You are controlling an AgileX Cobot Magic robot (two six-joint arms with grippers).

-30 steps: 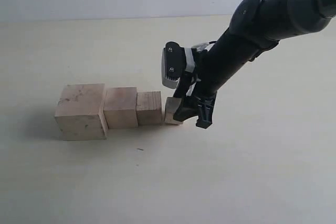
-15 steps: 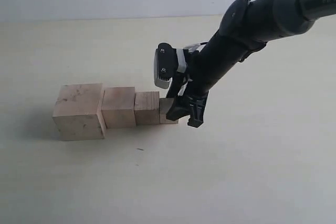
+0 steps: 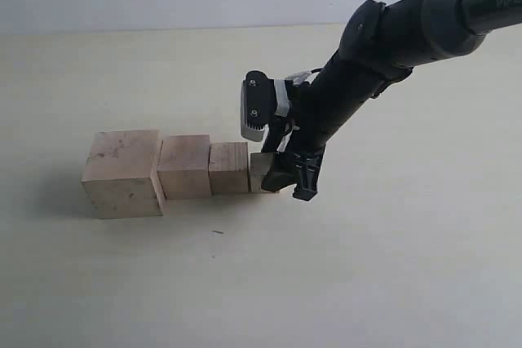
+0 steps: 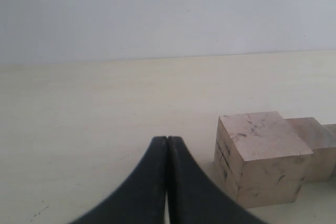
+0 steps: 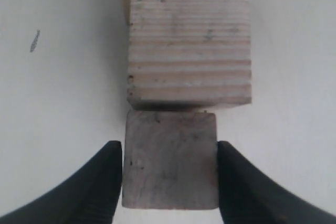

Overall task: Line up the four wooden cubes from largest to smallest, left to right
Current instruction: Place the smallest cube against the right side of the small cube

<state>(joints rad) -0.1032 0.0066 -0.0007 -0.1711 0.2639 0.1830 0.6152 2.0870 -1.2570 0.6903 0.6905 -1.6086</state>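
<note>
The row is almost ready on the table (image 3: 391,266): largest cube (image 3: 122,173) at the left end, then second cube (image 3: 185,166), third cube (image 3: 229,167), and smallest cube (image 3: 261,173) at the right end, seeming to touch the third. The right claw (image 3: 291,181) grasps the smallest cube, one finger on each side. I think the good way now is to release slowly and lift straight up, so that no finger drags this cube out of line. The left claw (image 4: 167,142) is clenched on nothing, well away from the largest cube, not touching it
</note>
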